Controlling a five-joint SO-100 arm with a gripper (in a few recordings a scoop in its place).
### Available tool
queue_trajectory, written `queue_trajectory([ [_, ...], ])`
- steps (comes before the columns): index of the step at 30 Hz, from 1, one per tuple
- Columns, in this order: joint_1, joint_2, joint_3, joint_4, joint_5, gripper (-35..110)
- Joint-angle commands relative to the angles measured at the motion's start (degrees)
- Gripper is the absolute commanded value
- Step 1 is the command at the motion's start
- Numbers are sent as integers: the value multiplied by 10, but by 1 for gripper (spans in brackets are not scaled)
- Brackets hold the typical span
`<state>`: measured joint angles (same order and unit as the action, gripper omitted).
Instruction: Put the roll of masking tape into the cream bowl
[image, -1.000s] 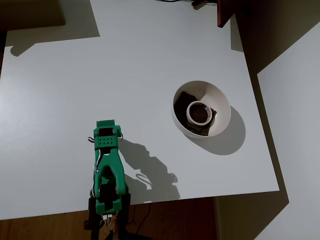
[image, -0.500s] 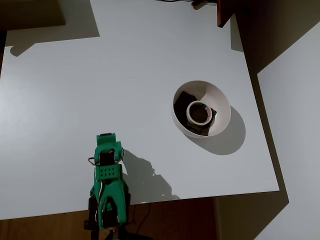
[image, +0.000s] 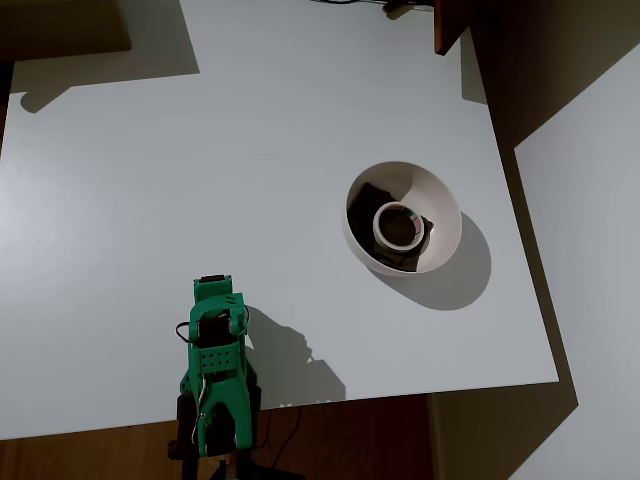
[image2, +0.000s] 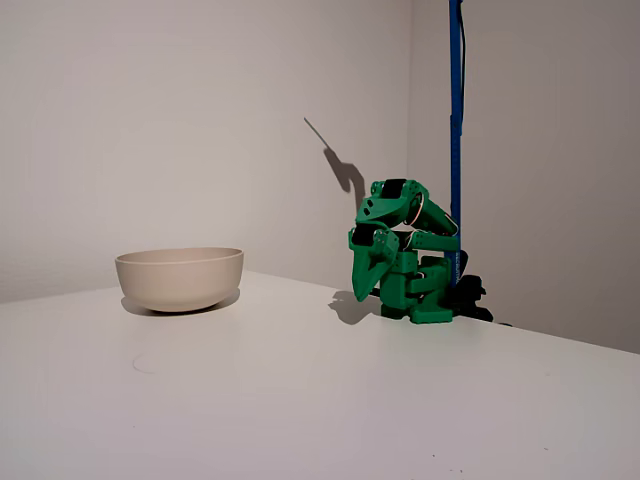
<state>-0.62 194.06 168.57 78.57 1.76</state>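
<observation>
Roll of masking tape (image: 399, 225) lying flat inside the cream bowl (image: 440, 200), on the dark patch at its bottom (overhead view). Green arm (image2: 410, 255) folded at the table's (image: 250, 130) near edge, well apart. Gripper (image2: 362, 288) pointing down, fingers seemingly pressed together, empty.

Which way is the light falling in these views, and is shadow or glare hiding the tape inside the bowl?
Overhead view: light from the upper left, so the large cream-white bowl and green arm throw shadows to the lower right; the whitish tape ring reads clearly against the dark bottom, no glare. Fixed view: dim, even light, soft shadows; the bowl's wall hides its inside.
</observation>
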Motion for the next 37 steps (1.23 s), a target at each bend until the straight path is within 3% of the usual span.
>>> queue_trajectory([
  [1, -6, 2, -16, 9, -1, -8],
  [8, -7, 2, -16, 9, 0, -8],
  [11, -6, 2, -16, 9, 0, 0],
  [37, -6, 2, -16, 9, 0, -8],
])
